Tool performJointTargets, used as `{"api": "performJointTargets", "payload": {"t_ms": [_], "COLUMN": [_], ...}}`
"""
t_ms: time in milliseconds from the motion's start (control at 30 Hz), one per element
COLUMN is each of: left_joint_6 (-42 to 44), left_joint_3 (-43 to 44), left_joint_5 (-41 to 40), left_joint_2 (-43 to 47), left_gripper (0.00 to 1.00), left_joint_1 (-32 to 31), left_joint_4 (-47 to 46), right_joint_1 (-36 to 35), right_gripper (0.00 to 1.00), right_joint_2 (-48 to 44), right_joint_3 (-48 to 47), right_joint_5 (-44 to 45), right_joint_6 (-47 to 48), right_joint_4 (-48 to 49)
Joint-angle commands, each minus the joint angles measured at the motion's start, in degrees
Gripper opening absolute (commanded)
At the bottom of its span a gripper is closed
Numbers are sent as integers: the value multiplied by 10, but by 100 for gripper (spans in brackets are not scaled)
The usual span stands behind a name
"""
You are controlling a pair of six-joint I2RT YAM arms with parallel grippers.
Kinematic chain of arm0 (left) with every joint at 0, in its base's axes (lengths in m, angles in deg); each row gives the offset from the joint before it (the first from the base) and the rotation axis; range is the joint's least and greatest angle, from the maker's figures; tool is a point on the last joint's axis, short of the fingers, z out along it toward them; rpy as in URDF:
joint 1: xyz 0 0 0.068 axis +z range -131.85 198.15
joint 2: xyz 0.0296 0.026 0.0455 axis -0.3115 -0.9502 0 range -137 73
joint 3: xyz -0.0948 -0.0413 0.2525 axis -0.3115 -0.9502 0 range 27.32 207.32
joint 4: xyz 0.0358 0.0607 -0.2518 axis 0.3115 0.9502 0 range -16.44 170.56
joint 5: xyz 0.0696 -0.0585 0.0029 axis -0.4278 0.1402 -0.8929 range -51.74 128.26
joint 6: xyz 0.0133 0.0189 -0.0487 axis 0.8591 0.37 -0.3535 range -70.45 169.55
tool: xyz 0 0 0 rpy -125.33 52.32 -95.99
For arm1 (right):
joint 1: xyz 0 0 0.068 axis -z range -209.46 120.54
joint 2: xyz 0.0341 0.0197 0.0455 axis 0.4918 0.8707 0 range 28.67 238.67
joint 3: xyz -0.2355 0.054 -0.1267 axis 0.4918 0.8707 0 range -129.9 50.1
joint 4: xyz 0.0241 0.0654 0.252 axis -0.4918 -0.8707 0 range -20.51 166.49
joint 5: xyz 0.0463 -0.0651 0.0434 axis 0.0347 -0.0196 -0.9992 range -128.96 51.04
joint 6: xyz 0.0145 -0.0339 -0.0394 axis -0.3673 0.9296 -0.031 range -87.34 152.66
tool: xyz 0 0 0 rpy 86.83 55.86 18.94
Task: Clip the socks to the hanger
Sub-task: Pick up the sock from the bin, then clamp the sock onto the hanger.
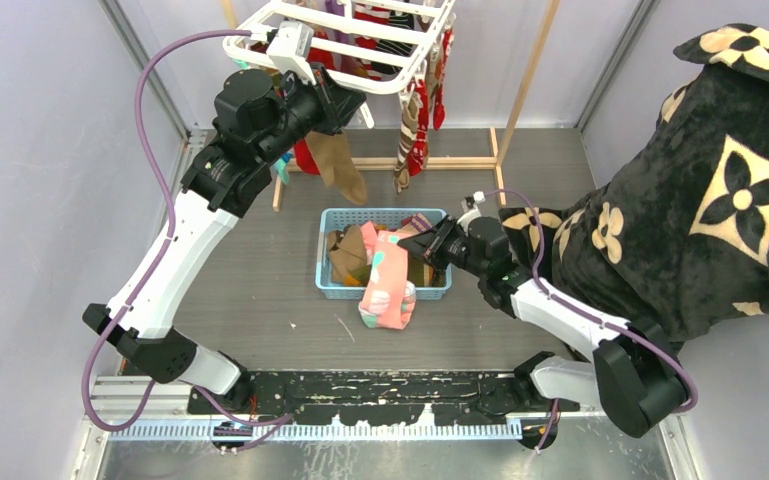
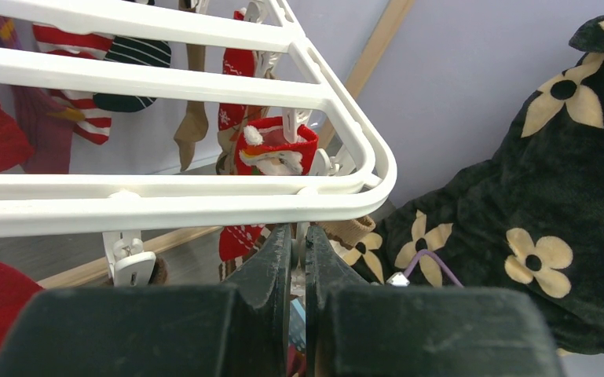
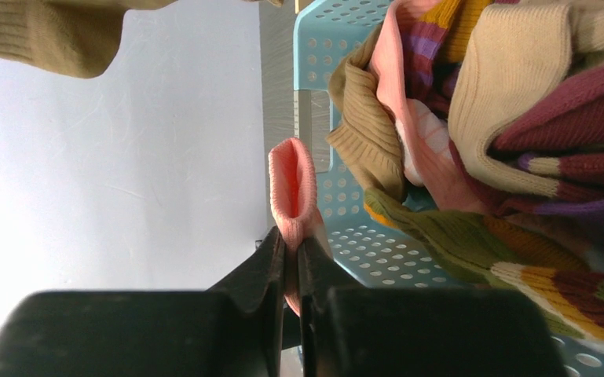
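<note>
A: Top: left gripper clenched at the hanger's near rim, brown sock hanging beneath. Pinched? Can't tell.
B: Left wrist: agreed, jaws closed under the rim.
A: Right wrist: right gripper grasping the pink sock cuff at the basket's edge.
B: Lift slowly, straight up, so the other socks don't drag out.

walls pale lilac | tabletop grey | wooden frame behind | floral blanket right
</note>
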Motion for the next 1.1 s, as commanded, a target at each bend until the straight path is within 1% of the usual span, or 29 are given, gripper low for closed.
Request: {"api": "performJointTargets", "payload": {"t_ms": [0,67,200,367,533,600,700,800,900,1067], "left_joint_6": [11,11,10,1,-14,-19,-21,-21,-20,-19], "left_joint_3": [2,4,6,17,24,26,28,27,25,22], "left_joint_5": [-1,-1,0,8,12,12,12,7,-1,-8], "left_joint_2": [20,19,18,16,13,10,5,4,4,7], "left_gripper": [0,0,0,0,0,0,0,0,0,0], "left_joint_1": [2,2,2,2,1,1,2,2,1,2], "left_joint_4": [-3,-2,1,10,15,16,18,19,15,16], "right_joint_1": [-5,-5,-5,-10,-34,-64,-132,-186,-206,-232], "right_gripper": [3,1,1,1,1,1,1,1,1,1], "right_joint_2": [-79,-101,-125,-141,-134,-126,-105,-76,-49,-11], "right_joint_3": [-73,-110,-168,-210,-236,-249,-269,-277,-284,-297], "right_joint_5": [48,68,68,47,76,109,212,307,367,439], "right_joint_6": [99,149,245,380,489,539,628,693,714,762], "right_joint_4": [-39,-91,-110,-76,-48,-47,-44,-1,48,110]}}
